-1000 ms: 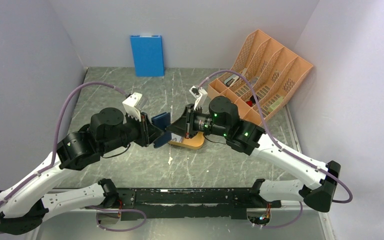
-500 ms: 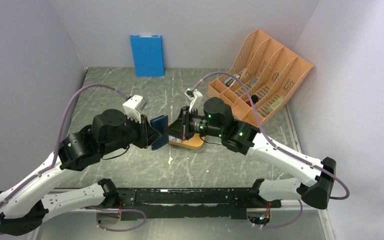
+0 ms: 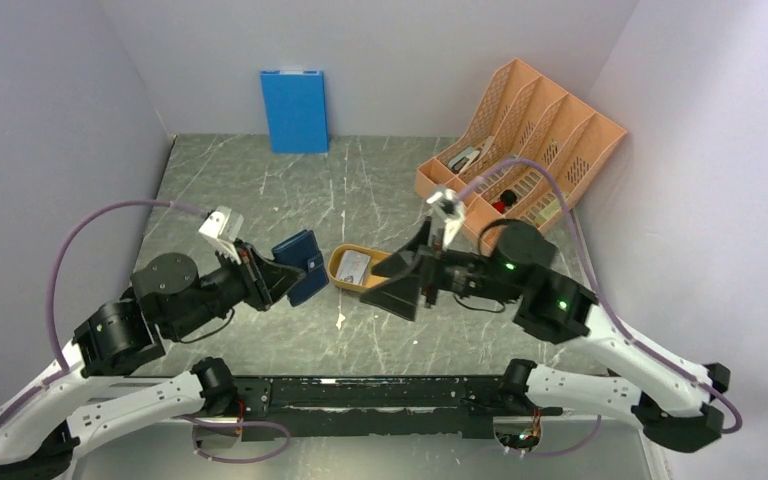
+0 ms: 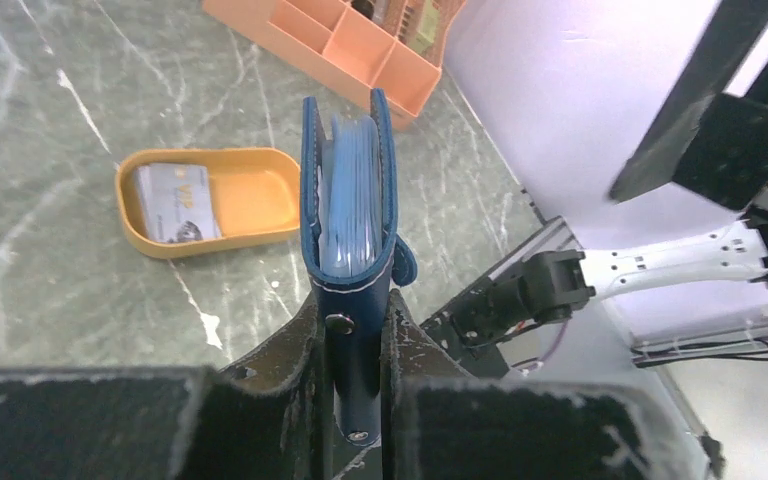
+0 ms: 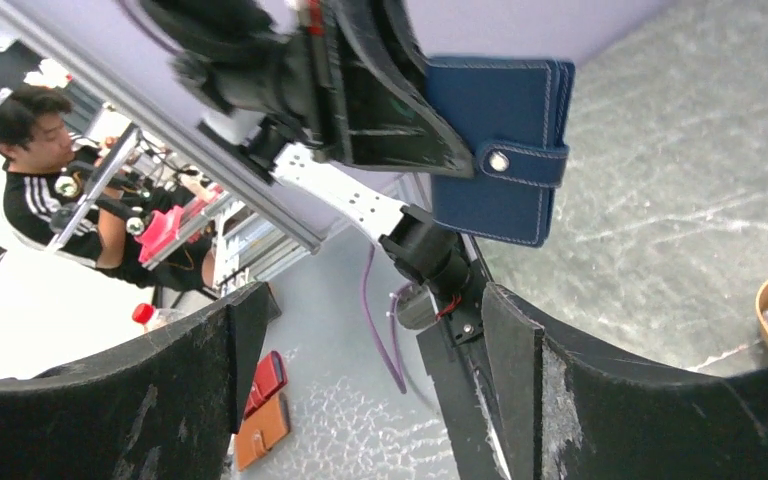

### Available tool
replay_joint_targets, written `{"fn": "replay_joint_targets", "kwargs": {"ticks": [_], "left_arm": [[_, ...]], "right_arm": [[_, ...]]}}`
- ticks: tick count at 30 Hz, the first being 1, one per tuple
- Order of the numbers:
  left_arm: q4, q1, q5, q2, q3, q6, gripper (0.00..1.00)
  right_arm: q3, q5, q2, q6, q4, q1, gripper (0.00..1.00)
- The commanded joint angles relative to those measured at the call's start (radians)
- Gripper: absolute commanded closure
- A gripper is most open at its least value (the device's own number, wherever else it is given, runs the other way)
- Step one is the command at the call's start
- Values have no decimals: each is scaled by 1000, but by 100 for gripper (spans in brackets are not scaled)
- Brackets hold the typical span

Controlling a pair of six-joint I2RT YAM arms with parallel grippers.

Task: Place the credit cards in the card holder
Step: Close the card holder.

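My left gripper [image 3: 282, 274] is shut on the card holder [image 3: 301, 264], a navy wallet with a snap tab, held above the table left of the orange tray. In the left wrist view the card holder [image 4: 349, 205] stands edge-on between the fingers [image 4: 290, 370], slightly spread, its pale inner pockets showing. One grey credit card [image 3: 355, 267] lies in the tray; it also shows as the card [image 4: 175, 203] in the left wrist view. My right gripper [image 3: 388, 286] hangs open and empty just right of the tray, facing the card holder [image 5: 500, 140].
The shallow orange tray [image 3: 338, 270] sits mid-table between the two grippers. A slanted orange file organizer [image 3: 525, 130] stands at the back right. A blue flat panel [image 3: 294, 110] leans on the back wall. Grey walls close both sides.
My right gripper has opened and drawn back to the right, away from the card holder. The left arm has pulled back left with the card holder, uncovering the tray.
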State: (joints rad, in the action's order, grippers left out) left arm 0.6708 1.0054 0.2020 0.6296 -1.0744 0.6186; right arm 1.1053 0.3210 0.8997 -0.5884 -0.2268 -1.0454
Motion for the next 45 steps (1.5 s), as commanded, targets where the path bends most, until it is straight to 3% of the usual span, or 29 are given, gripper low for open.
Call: {"fn": "replay_joint_targets", "kwargs": {"ticks": [1, 8, 17, 21, 32, 38, 42, 45], "left_arm": [[-202, 5, -76, -115, 163, 98, 95], [-449, 5, -287, -181, 276, 98, 95], [-595, 5, -459, -167, 299, 70, 95], [-635, 5, -489, -161, 301, 70, 95], [-642, 5, -496, -153, 275, 55, 95], [-653, 5, -479, -150, 278, 58, 95], [-653, 5, -475, -136, 268, 64, 95], [-656, 5, -489, -130, 268, 74, 58]], "right_arm": [[-135, -18, -115, 24, 42, -1, 18], [-298, 29, -168, -64, 245, -1, 17], [-341, 85, -118, -130, 409, -1, 15], [-376, 121, -90, -203, 563, -2, 18], [-359, 221, 12, -320, 695, -1, 45], [-323, 208, 43, -312, 665, -29, 74], [-243, 123, 61, -171, 484, -112, 95], [-187, 30, 70, -64, 362, -164, 99]]}}
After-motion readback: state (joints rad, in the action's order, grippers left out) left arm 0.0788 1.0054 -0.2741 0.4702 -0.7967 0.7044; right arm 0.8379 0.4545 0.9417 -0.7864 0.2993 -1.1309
